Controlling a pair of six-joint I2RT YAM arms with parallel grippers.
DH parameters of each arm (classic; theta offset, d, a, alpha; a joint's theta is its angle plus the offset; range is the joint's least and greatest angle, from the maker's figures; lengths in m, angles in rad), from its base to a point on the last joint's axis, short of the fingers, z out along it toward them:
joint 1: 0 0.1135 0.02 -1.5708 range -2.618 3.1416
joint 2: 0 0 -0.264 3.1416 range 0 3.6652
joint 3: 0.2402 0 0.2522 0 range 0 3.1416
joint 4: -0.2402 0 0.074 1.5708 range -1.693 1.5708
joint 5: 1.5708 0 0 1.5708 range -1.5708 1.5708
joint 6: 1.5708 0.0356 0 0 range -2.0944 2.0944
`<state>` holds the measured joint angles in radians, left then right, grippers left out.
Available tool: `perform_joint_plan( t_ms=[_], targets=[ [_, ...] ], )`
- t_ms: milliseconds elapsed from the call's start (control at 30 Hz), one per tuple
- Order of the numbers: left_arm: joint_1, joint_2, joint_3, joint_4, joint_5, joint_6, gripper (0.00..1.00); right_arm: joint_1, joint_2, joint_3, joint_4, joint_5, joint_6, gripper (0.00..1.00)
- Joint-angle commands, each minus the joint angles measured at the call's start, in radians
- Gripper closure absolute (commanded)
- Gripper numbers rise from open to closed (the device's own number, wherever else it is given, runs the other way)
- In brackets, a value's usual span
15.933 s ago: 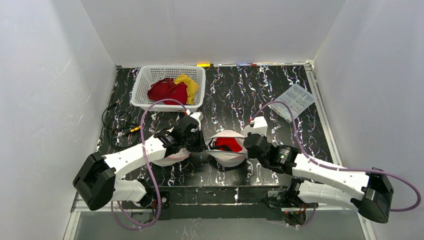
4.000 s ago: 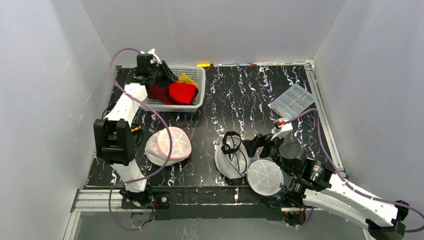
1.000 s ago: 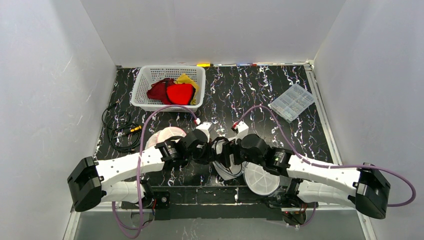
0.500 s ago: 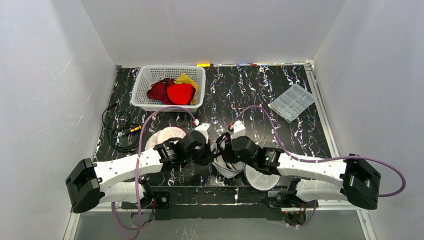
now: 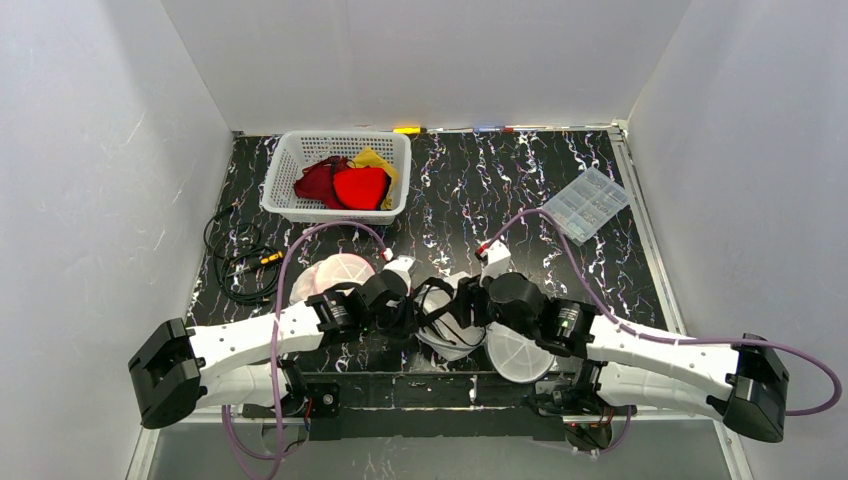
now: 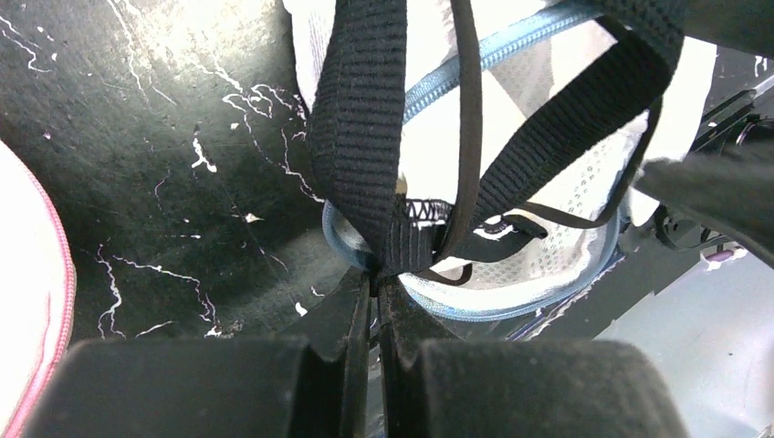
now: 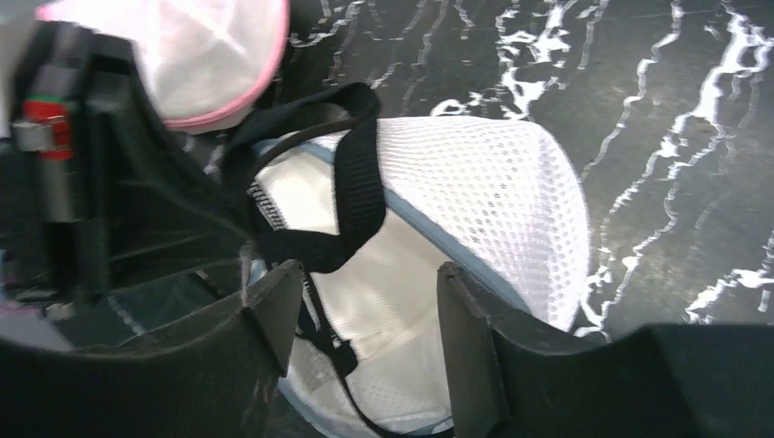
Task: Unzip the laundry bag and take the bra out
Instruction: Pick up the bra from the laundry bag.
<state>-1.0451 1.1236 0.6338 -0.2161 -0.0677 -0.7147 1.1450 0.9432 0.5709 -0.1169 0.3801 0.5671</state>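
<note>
The white mesh laundry bag [image 5: 452,335] lies unzipped at the near edge, its blue zipper rim [image 6: 511,301] gaping. Out of it come the black bands and thin straps of the bra [image 6: 356,137]. My left gripper [image 6: 374,274] is shut on the bra's black band at the bag's rim, and sits just left of the bag [image 5: 408,310]. My right gripper [image 7: 365,283] stands open over the bag's mouth, with white mesh [image 7: 493,182] and a bra strap [image 7: 360,173] between and ahead of its fingers; from above it is at the bag's right [image 5: 464,305].
A round white mesh panel [image 5: 518,352] lies under the right arm. A pink-rimmed mesh bag [image 5: 335,272] sits behind the left arm. The white basket [image 5: 285,150] at the back left holds red and yellow clothes. A clear plastic box [image 5: 585,203] and cables [image 5: 235,262] flank the table.
The right arm swung left toward the bag, then drew back right; its jaws stand apart now. The left gripper shifted toward the near edge, still holding the bra band.
</note>
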Motion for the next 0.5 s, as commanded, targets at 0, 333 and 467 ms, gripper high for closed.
perform_joint_plan(
  t_ms=[0, 333, 467],
  targets=[
    [-0.006, -0.016, -0.018, -0.001, -0.010, 0.006, 1.00, -0.001, -0.049, 0.006, 0.049, -0.172, -0.042, 0.30],
    [-0.006, -0.029, -0.017, 0.037, 0.013, -0.001, 1.00, 0.032, 0.111, 0.090, 0.071, -0.167, -0.095, 0.16],
    [-0.006, -0.045, -0.022, 0.049, 0.028, -0.004, 1.00, 0.036, 0.159, 0.086, 0.142, -0.095, -0.063, 0.17]
  ],
)
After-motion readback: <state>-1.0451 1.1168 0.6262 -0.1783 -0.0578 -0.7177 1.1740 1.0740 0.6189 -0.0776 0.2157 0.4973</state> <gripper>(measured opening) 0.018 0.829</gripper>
